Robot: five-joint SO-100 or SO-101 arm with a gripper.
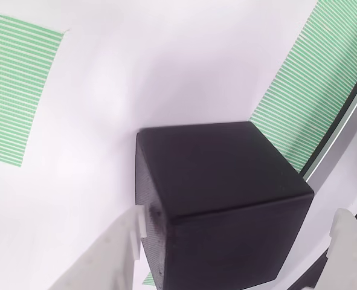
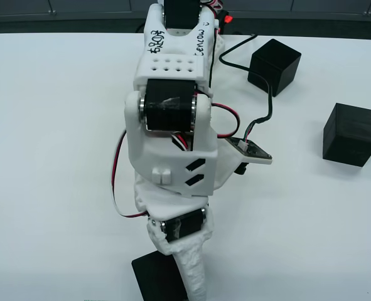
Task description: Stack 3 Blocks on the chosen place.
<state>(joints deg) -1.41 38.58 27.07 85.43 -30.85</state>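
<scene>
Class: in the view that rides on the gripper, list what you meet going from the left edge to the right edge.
Square green-striped patch → left finger → black cube → long green striped band → right finger.

White 3D-printed arm (image 2: 172,144) with black servos, red-black-white cables looping at both sides, black handwriting near the far end, small vent holes, wrapped white fingers (image 2: 191,269).

blocks (image 1: 220,199) are matte black plastic with fine ribbed print lines on the side faces, tops pretty smooth. arm (image 2: 172,150) is white printed plastic, a bit grainy on the gripper fingers (image 1: 106,257), with black servo bodies. table (image 2: 53,188) looks smooth, flat white, striped patch (image 1: 15,90) printed matte green
</scene>
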